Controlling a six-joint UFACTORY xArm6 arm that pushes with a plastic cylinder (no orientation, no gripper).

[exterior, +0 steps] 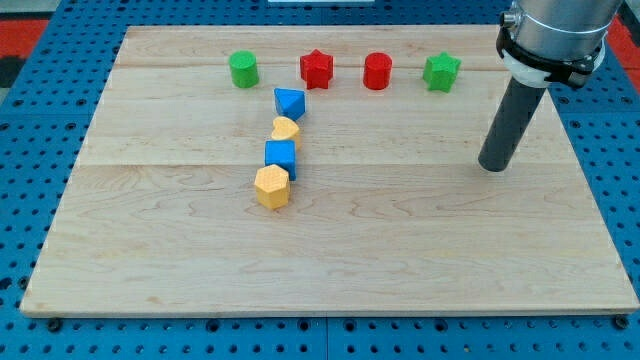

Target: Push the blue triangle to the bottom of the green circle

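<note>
The blue triangle [289,102] lies on the wooden board [330,250], below and right of the green circle [243,69], which stands near the view's top left. My tip [492,166] rests on the board at the view's right, far to the right of the blue triangle and below the green star [441,72]. It touches no block.
A red star [317,68] and a red circle [378,71] stand in the top row between the green blocks. Below the blue triangle run a yellow heart [286,130], a blue cube [281,156] and a yellow hexagon [272,186], close together in a column.
</note>
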